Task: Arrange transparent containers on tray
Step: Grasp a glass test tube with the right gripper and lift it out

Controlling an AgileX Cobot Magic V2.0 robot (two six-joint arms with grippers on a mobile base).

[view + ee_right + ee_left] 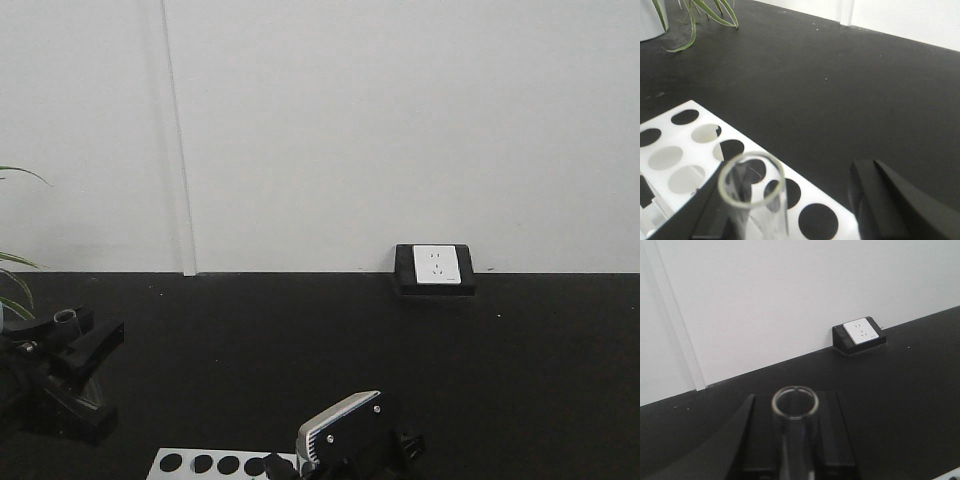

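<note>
Nearest: a clear test tube (pixel 795 412), rim up, being pinched between the two black fingers (pixel 837 440) of the left end effector (pixel 795 450), which is hovering over the left side of the black tabletop (pixel 900 390). A second test tube (pixel 752 195) is standing between the spread fingers of the right end effector (pixel 805 200), close against one finger and well apart from the other; its lower end is hidden. A white rack (pixel 685 150) with round holes is lying beneath it at the tabletop's near edge. A socket box (pixel 433 268) is sitting at the far edge, against the wall. Plant leaves (pixel 700 20) are hanging over the far left corner.
</note>
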